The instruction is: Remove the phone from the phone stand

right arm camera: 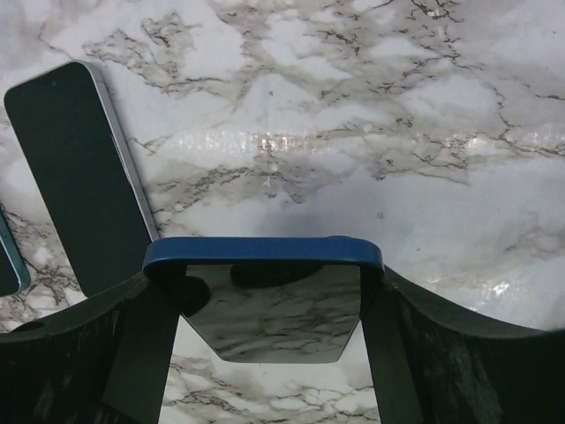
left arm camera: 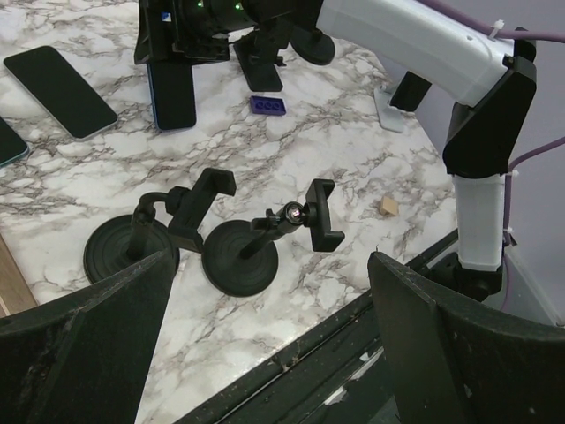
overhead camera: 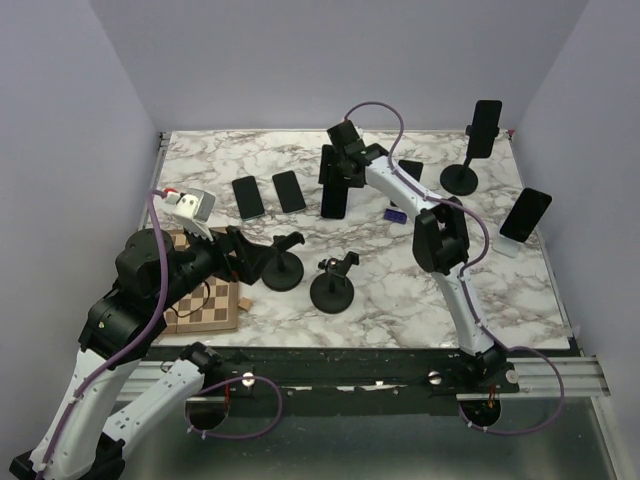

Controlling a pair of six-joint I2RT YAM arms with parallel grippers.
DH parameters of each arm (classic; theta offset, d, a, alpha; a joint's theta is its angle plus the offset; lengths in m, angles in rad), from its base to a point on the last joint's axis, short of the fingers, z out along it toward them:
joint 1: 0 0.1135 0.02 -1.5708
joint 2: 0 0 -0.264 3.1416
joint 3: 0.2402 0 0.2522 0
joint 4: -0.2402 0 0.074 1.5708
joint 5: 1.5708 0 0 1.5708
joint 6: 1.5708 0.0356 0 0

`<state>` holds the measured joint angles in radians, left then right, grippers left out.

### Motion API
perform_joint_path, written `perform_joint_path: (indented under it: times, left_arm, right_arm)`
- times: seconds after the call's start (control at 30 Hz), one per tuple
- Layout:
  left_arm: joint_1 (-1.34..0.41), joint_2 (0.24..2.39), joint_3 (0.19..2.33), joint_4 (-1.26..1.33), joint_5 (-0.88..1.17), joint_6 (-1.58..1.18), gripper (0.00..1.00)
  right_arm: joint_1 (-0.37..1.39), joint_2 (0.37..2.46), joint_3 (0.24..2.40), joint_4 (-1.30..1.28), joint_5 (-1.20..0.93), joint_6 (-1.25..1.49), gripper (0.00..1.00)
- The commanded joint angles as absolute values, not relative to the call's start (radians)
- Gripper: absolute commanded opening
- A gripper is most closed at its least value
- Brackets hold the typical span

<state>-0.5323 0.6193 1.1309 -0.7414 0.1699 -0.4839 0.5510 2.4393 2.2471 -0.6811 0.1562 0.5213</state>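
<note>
My right gripper (overhead camera: 336, 178) reaches to the far middle of the table and is shut on a blue-edged phone (overhead camera: 334, 203). The phone hangs upright between its fingers over the marble. In the right wrist view the phone (right arm camera: 265, 305) fills the gap of that gripper (right arm camera: 265, 287), its dark glass reflecting the marble. It also shows in the left wrist view (left arm camera: 172, 93). Two empty black phone stands (overhead camera: 283, 266) (overhead camera: 333, 286) stand near the front, also seen from the left wrist (left arm camera: 132, 246) (left arm camera: 240, 256). My left gripper (overhead camera: 240, 256) (left arm camera: 274, 353) is open and empty, just left of them.
Two phones (overhead camera: 248, 197) (overhead camera: 289, 190) lie flat at the back left. A phone on a black stand (overhead camera: 486, 128) and another on a white stand (overhead camera: 525, 215) are at the right. A small blue block (overhead camera: 395, 213), a wooden cube (left arm camera: 389, 206) and a chessboard (overhead camera: 205, 305) are also there.
</note>
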Motion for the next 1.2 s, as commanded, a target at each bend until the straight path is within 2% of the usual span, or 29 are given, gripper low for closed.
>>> perform_joint_path:
  times: [0.0,0.7,1.17]
  left_arm:
    - [-0.53,0.621,1.127,-0.715,0.185,-0.489,0.99]
    - [-0.53,0.617,1.147,-0.722,0.179,-0.474,0.99]
    - [-0.529,0.615,1.143,-0.722,0.188,-0.485,0.99]
  right_arm:
    - [0.57,2.51,2.297,-0.623,0.194,0.561,0.01]
    - [0.667,2.746,2.423,-0.541,0.229,0.633,0.01]
    - [0.671,2.716,2.351,-0.372,-0.049,0.849,0.01]
